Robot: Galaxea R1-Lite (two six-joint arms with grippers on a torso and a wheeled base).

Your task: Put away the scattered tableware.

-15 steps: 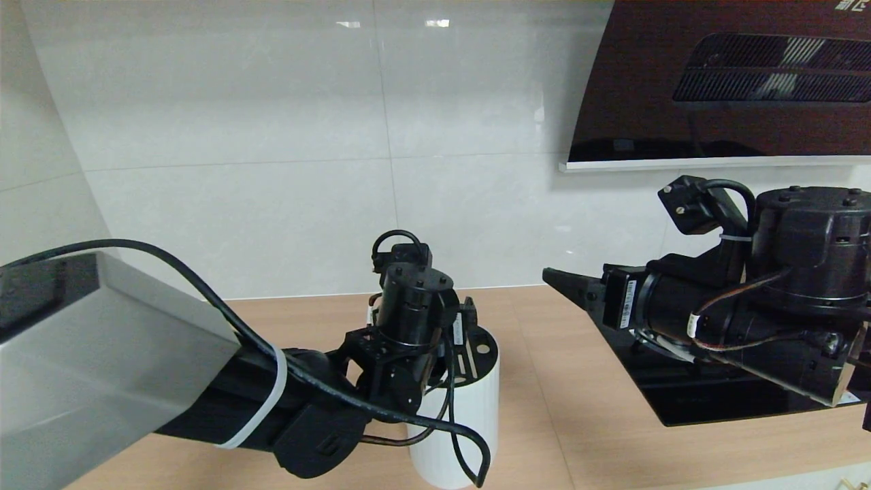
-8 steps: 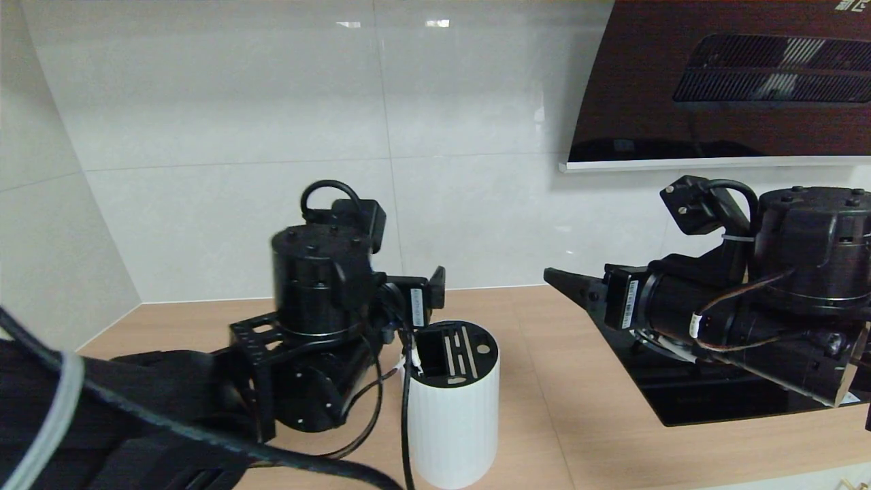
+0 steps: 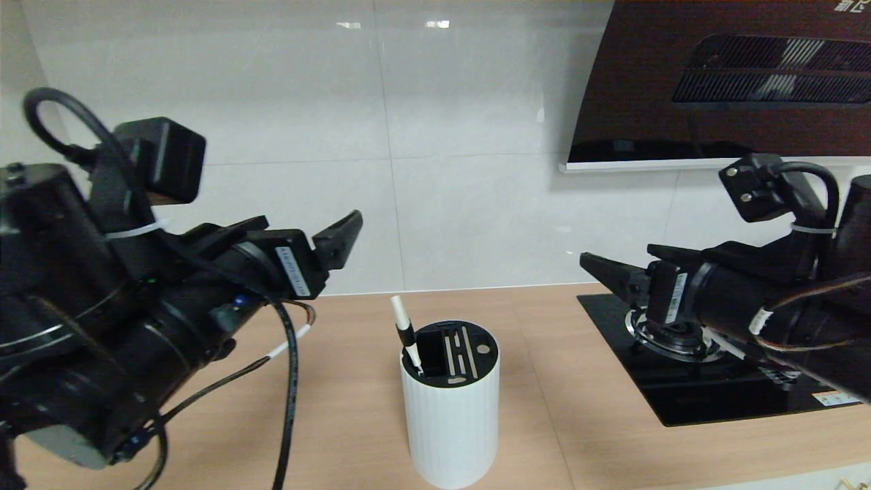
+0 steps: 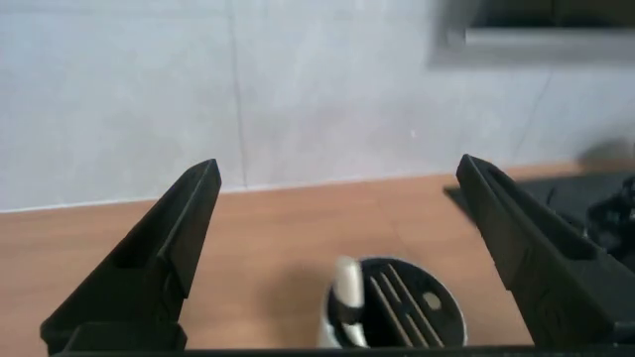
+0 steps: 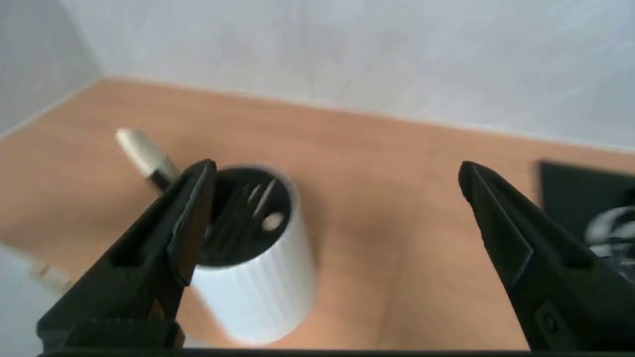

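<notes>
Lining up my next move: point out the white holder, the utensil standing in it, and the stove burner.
white holder (image 3: 450, 425), head view, on its ribbed side wall.
utensil (image 3: 401, 314), head view, on the white handle above the holder's top.
stove burner (image 3: 672, 338), head view, on its metal ring.

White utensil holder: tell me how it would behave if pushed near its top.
The white utensil holder is tall for its base, so a high push would probably tip it rather than slide it on the counter. Its ribbed wall likely gives fair grip. The utensil leaning in one slot looks loose and may shift.
</notes>
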